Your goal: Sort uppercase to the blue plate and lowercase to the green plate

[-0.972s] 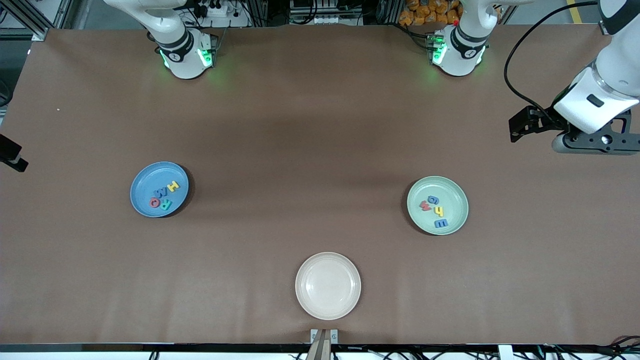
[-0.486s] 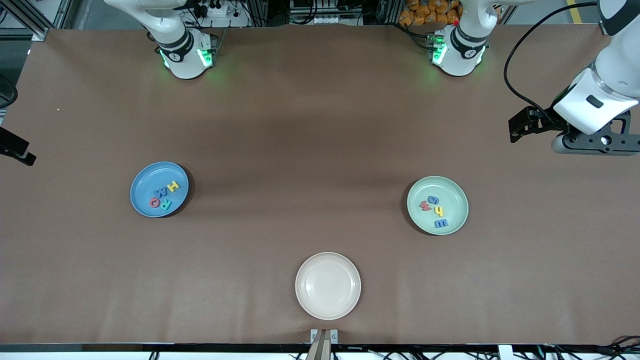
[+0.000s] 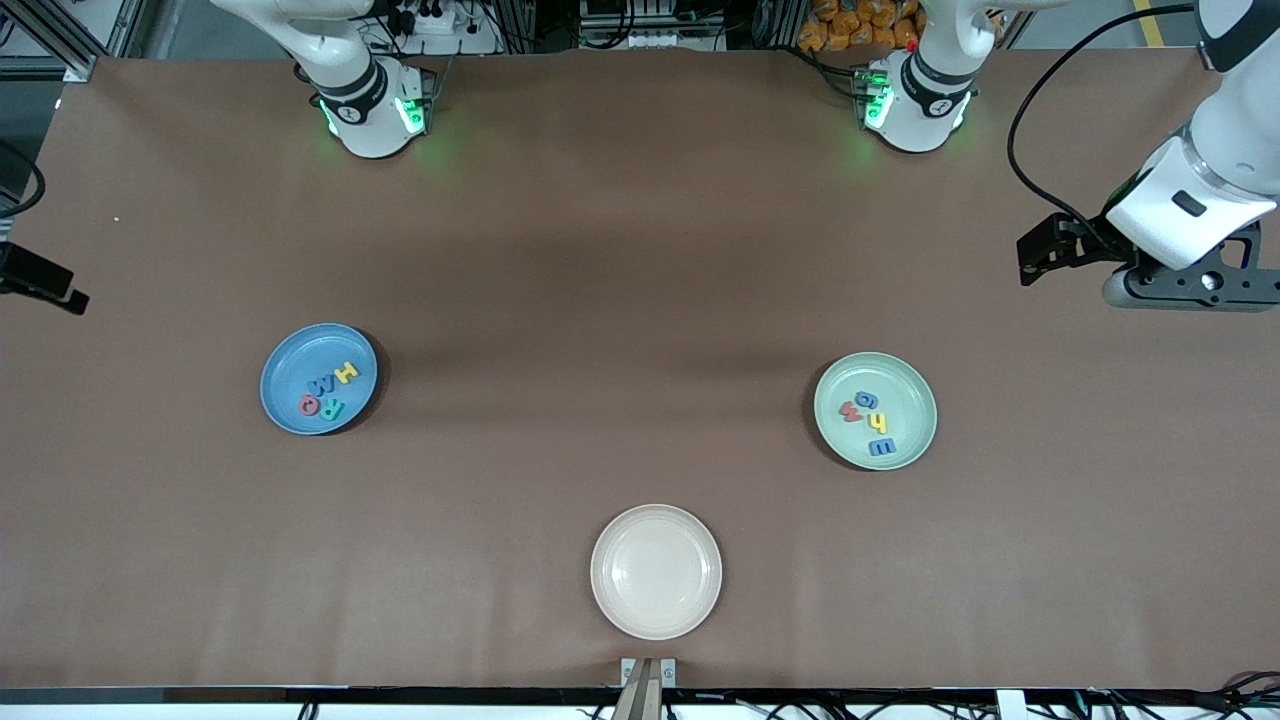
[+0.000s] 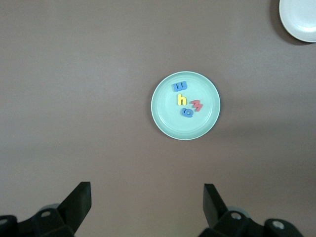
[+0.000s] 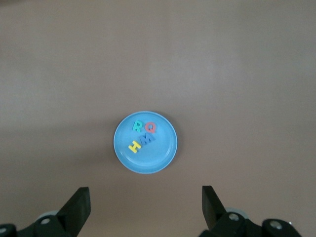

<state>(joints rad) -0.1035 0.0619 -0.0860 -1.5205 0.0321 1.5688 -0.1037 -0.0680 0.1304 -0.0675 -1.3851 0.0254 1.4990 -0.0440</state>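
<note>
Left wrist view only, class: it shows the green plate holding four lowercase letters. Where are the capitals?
Observer: All four uppercase letters lie in the blue plate, toward the right arm's end of the table.
Operator: Is anything in the cream plate?
Observer: The cream plate holds no letters; it sits nearer the front camera than both other plates.
Operator: And the right gripper?
Observer: The right gripper is open, holding nothing, over the table's edge at its own arm's end.

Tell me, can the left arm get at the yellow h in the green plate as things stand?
Probably yes. The left gripper is open, up in the air, with nothing between it and the green plate. The yellow h lies flat but close among three other letters, so picking it alone may be tight.
</note>
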